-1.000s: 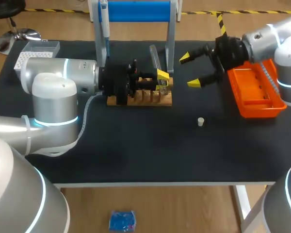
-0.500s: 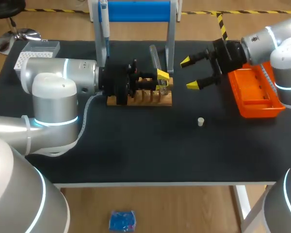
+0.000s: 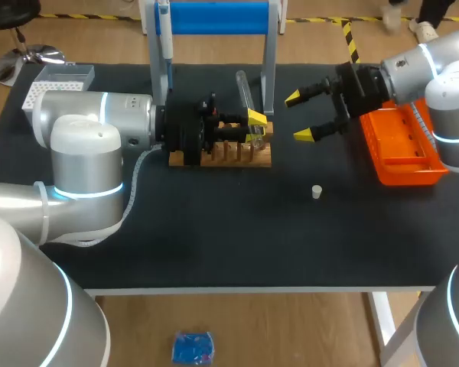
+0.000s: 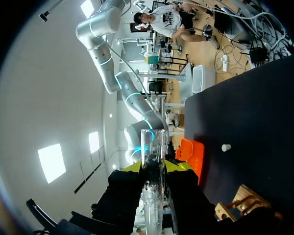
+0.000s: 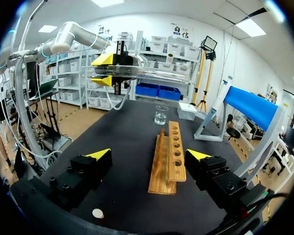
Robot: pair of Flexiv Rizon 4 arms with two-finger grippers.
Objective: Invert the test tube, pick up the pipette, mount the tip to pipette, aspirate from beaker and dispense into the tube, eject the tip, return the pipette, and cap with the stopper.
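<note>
My left gripper (image 3: 255,127) is shut on a clear glass test tube (image 3: 243,90), which lies nearly level above the wooden rack (image 3: 231,155). In the left wrist view the tube (image 4: 151,161) stands out between the yellow tips of that gripper (image 4: 155,167). My right gripper (image 3: 300,115) hangs open and empty to the right of the rack, near the orange tray (image 3: 404,147). Its wrist view looks along the rack (image 5: 168,157) between its own fingers (image 5: 150,156) toward the held tube (image 5: 157,74) and a small beaker (image 5: 160,115). A white stopper (image 3: 317,192) lies on the mat. The pipette (image 3: 164,37) hangs on the stand.
A blue-topped stand (image 3: 218,17) rises behind the rack. A white tip box (image 3: 58,81) sits at the far left corner. My left arm's bulky body (image 3: 88,145) covers the mat left of the rack. The black mat (image 3: 237,229) in front is bare apart from the stopper.
My right gripper has sunk slightly, staying open. The left gripper and the tube have kept still.
</note>
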